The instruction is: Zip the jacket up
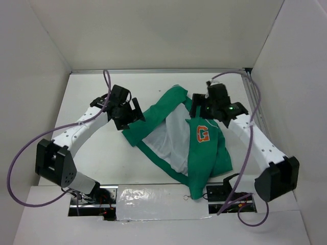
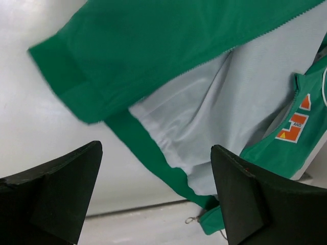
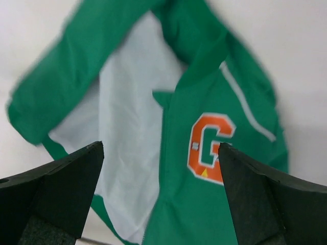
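Nothing is zipped yet, so all the work is left. The jacket (image 1: 202, 158) lies wide open in the middle of the white surface (image 1: 97, 153), between the 2 arms. It is bright green, with its white inside showing and an orange G patch (image 1: 203, 133). The left pincer (image 1: 137, 114) and the right pincer (image 1: 198, 110) hang at its top edges, fingers apart, holding nothing.

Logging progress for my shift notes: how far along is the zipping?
Nothing looks done: the jacket lies open, white lining showing. In hand: nothing; the left gripper and right gripper hover over it, fingers open. Left: grasp the front edges, join and zip.
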Robot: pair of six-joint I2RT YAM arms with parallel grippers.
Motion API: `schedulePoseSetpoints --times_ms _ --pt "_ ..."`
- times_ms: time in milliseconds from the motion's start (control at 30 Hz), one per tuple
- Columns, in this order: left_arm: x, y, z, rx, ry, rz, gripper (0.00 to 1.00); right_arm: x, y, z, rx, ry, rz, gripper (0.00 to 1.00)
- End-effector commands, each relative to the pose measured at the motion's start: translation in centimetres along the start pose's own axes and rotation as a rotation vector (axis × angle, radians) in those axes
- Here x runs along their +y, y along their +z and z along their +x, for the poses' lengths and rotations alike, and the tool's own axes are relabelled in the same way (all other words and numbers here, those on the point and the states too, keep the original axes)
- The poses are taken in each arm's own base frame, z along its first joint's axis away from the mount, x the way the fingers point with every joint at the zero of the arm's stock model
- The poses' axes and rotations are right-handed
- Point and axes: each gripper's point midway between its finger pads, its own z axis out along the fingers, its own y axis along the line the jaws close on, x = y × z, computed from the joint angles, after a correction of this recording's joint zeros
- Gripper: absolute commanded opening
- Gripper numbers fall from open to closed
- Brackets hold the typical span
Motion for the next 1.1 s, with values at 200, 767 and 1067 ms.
schedulePoseSetpoints --times_ms 200,767,1067 --pt "-0.9 7.1 -3.6 0.041 0.151 0.067 0.99 0.1 7.7 9.3 0.295 0.007 0.115 0.90" --pt "5.9 13.1 4.5 0.250 0.075 -0.082 0.99 6.6 8.6 1.4 0.217 0.221 -0.121 0.00" --pt "6.0 8.5 9.2 0.283 0.055 -0.185 0.99 4.6 17.1 -5.4 0.158 0.349 -0.048 0.29"
